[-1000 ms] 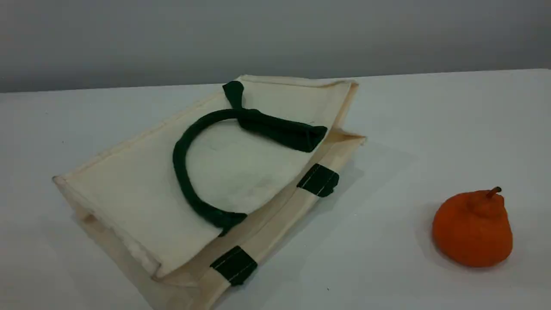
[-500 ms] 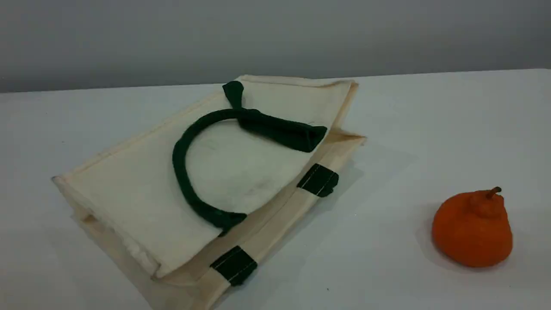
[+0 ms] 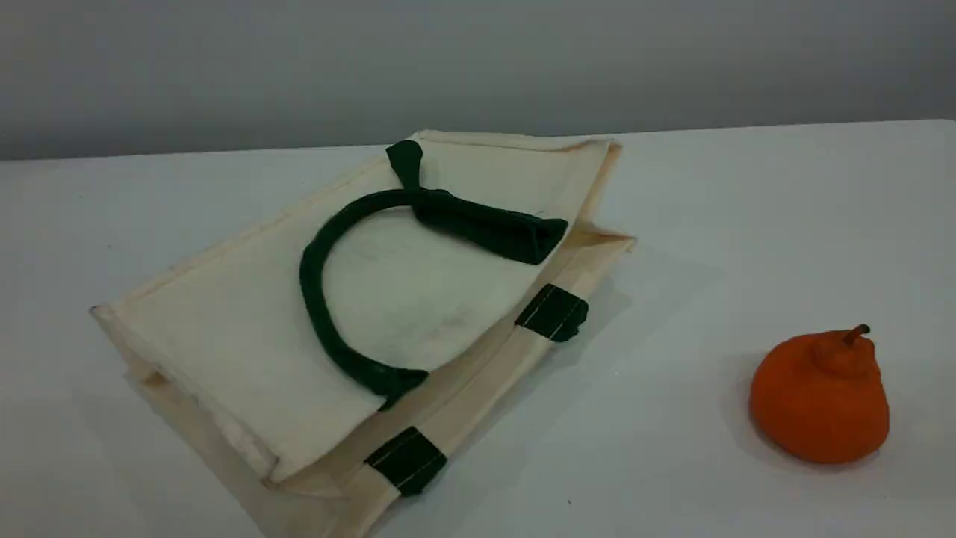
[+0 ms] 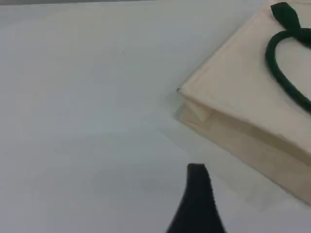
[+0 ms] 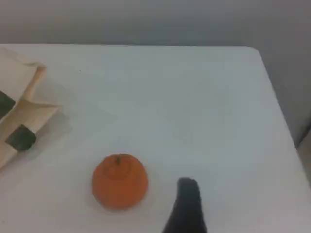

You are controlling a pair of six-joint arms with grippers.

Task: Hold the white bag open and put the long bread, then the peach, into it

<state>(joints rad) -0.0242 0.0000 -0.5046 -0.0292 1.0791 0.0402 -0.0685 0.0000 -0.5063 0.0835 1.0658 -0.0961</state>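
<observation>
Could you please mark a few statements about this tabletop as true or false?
1. The white bag lies flat on the table. True.
2. The orange fruit sits inside the bag. False: it stands on the table, clear of the bag, to the bag's right in the scene view.
3. A dark green handle lies across the bag's upper face. True.
4. The long bread rests beside the bag. False: no bread shows in any view.
5. The left gripper grips the handle. False: it hovers over bare table beside the bag's corner, holding nothing.
</observation>
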